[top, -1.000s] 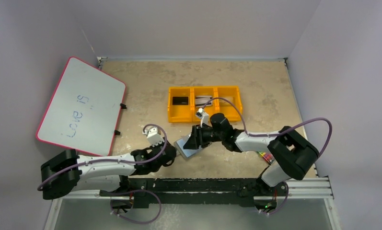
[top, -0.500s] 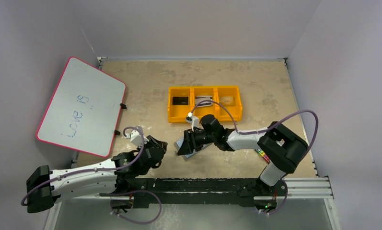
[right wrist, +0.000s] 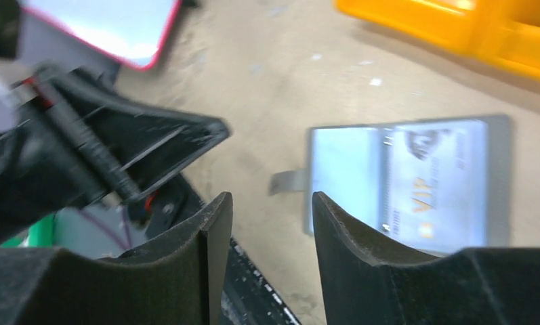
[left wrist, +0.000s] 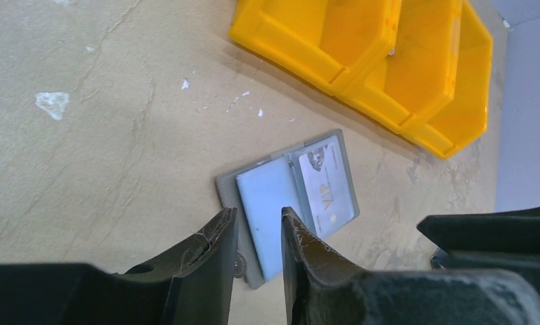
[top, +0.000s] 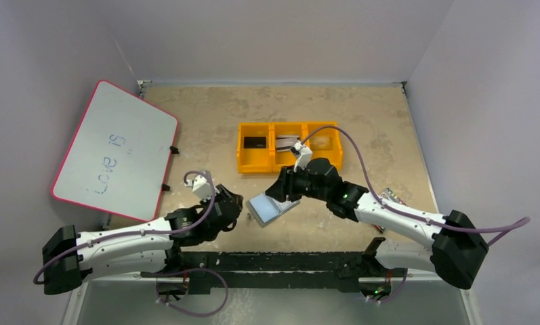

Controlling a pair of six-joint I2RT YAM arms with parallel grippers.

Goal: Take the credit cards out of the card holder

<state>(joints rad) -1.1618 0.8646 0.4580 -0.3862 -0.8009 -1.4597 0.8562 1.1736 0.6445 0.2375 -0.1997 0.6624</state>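
The open dark-grey folding card holder [top: 270,208], one pale credit card [left wrist: 328,186] tucked inside, is laid flat on the tabletop [top: 206,115] at 6 o'clock of the yellow bin tray [top: 255,166], flanked by the left gripper [left wrist: 257,220] at 9 o'clock and the right gripper [right wrist: 270,203] at 1 o'clock, both parted and empty.

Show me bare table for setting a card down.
Bare: between tray and back wall; between whiteboard and tray; right of the tray. Crowded: around the holder, with left gripper and right gripper beside it.
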